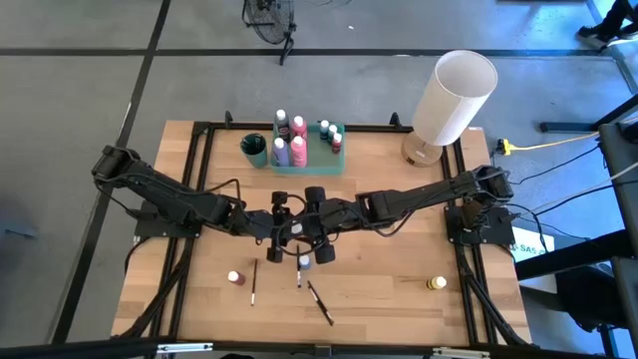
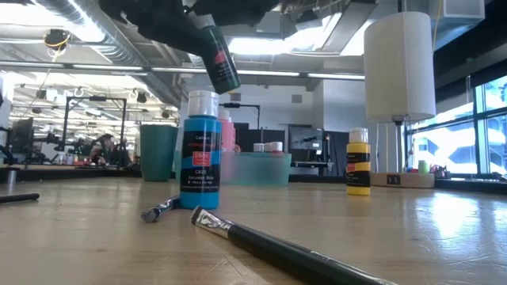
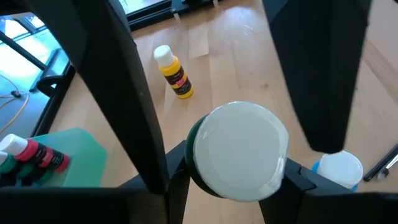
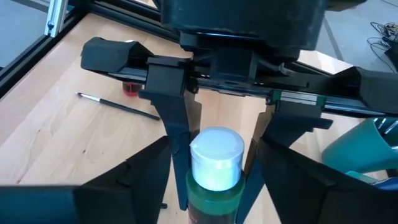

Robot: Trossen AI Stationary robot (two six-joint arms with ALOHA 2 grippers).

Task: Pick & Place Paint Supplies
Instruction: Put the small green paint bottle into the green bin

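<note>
- I see both grippers meeting over mid-table; the left gripper (image 3: 233, 180) clamps a green bottle (image 2: 219, 59) held in the air, tilted, white cap toward the right gripper (image 4: 211, 162)
- The right gripper's fingers flank the cap on both sides; I cannot tell whether they press on it or stand clear
- Directly below stands a blue bottle (image 2: 200, 150) upright on the table (image 1: 399, 289), close under the lifted one; a brush (image 2: 277, 247) lies in front of it and a second brush tip (image 2: 161, 210) just beside its base
- A red bottle (image 1: 235, 278) and another brush (image 1: 254, 282) lie on the left arm's side; a yellow bottle (image 1: 437, 284) sits well apart on the right arm's side
- At the far edge: the tray (image 1: 339, 163) with several bottles in it, a teal cup (image 1: 255, 150) beside it, and a white lamp (image 1: 454, 98) toward the far right corner
</note>
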